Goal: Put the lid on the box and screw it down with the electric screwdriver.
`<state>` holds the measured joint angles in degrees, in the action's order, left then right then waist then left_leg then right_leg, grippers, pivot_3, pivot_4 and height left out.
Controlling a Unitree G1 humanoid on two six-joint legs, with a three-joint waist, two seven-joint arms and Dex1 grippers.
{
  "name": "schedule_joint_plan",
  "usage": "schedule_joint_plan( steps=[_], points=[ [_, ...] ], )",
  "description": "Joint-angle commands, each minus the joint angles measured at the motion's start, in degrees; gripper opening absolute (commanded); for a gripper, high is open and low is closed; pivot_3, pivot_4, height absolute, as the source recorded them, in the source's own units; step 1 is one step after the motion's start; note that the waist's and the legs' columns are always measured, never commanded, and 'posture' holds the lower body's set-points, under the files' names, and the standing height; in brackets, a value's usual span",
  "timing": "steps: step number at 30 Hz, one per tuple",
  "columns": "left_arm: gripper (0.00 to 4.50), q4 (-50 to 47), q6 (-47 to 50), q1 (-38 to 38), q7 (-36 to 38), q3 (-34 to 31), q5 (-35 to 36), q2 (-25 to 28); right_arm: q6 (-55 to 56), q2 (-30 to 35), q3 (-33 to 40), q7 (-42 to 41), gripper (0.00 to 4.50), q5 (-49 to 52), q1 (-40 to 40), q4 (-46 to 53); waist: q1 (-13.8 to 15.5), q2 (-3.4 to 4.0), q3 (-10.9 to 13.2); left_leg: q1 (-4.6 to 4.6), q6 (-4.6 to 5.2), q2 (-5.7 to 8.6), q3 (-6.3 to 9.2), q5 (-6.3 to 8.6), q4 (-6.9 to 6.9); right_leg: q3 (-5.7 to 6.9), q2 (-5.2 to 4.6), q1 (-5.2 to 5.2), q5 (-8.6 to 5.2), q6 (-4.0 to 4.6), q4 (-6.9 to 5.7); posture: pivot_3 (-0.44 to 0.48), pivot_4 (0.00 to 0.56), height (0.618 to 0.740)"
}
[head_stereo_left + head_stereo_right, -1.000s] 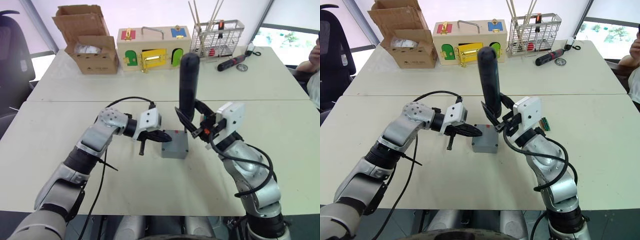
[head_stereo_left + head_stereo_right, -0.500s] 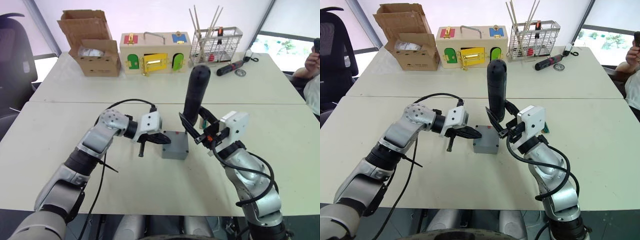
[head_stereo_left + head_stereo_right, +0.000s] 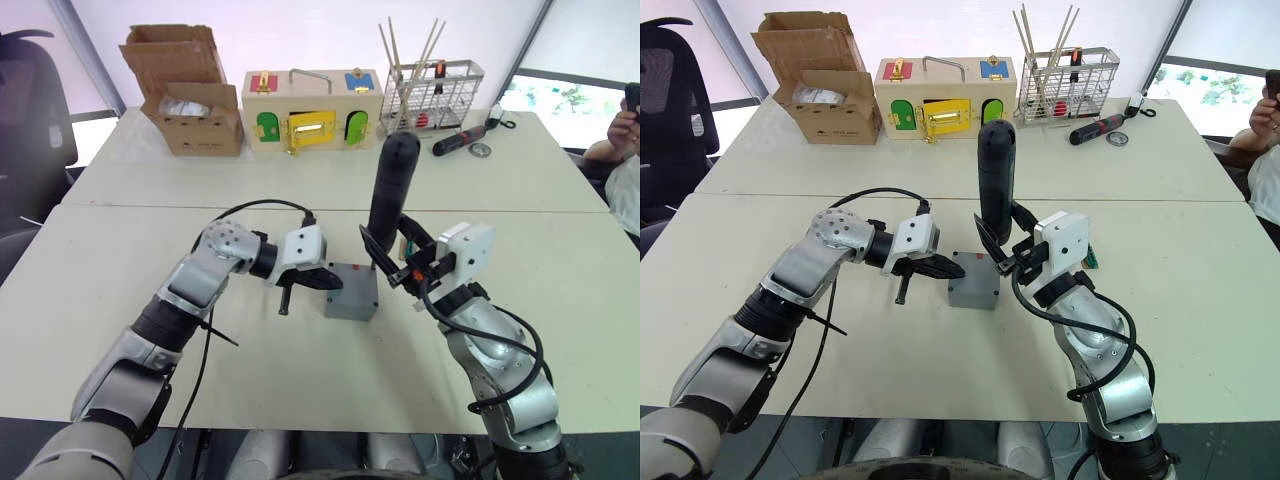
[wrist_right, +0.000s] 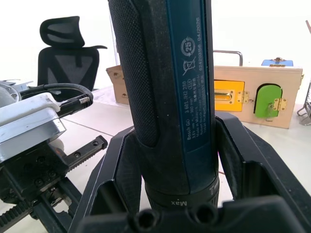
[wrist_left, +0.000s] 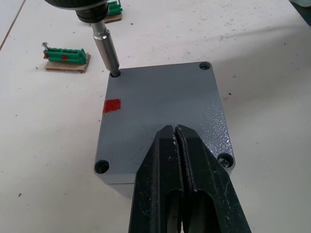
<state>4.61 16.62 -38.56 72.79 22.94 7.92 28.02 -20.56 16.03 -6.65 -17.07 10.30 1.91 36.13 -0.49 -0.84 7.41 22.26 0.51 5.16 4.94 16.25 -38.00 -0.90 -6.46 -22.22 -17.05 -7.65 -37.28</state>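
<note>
Left gripper (image 5: 176, 133): black fingers pressed together, tips resting on flat grey plastic lid (image 5: 160, 104), pinning it on deep grey plastic box (image 3: 351, 302) mid-table. Unchanged from a second ago.

Thick black electric screwdriver with bluish label (image 3: 391, 190): clenched in right gripper (image 3: 385, 262), tilted slightly right. Still leans, metal bit (image 5: 107, 50) seated in far corner screw hole beside red mark (image 5: 112, 106). Judged: lid placed, corner screw being driven; three other corners remaining.
</note>
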Motion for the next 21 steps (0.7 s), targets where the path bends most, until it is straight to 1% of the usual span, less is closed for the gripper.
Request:
schedule_joint_plan(
  steps=[1, 15, 18, 21],
  points=[
    [0.0, -0.5, -0.1, 0.3, 0.8, 1.0, -1.0, 0.7, -6.3, 0.0, -2.2, -0.1, 1.96, -0.1, -3.3, -6.6, 0.0, 0.0, 0.0, 0.0, 0.0, 0.0, 0.0, 0.0, 0.0, 0.0, 0.0, 0.0, 0.0, 0.0, 0.0, 0.0, 0.15, 0.74],
    [0.0, -1.0, 0.1, 0.9, 1.4, 1.2, -1.4, 1.2, -6.2, 0.4, -2.1, -0.1, 1.96, -0.4, -3.4, -6.4, 0.0, -0.01, -0.1, 0.0, 0.0, 0.0, 0.02, 0.01, 0.02, 0.0, 0.0, 0.01, 0.0, 0.0, 0.04, 0.0, 0.15, 0.74],
    [0.0, -0.2, -0.3, 1.0, 1.3, 1.1, -1.4, 1.1, -5.6, 1.3, -1.4, -0.6, 1.96, -0.7, -2.4, -5.4, 0.0, -0.01, -0.1, 0.0, 0.01, 0.0, 0.02, 0.01, 0.02, 0.0, 0.0, 0.01, 0.0, 0.0, 0.05, 0.0, 0.15, 0.74],
    [0.0, 1.3, -0.5, 0.9, 1.0, 0.5, -1.0, 0.6, -6.5, 1.7, 0.6, -1.0, 1.96, 1.2, -1.2, -3.4, 0.1, -0.01, -0.1, 0.0, 0.01, 0.0, 0.02, 0.01, 0.02, 0.0, 0.0, 0.02, 0.0, 0.0, 0.06, 0.0, 0.15, 0.74]
  ],
)
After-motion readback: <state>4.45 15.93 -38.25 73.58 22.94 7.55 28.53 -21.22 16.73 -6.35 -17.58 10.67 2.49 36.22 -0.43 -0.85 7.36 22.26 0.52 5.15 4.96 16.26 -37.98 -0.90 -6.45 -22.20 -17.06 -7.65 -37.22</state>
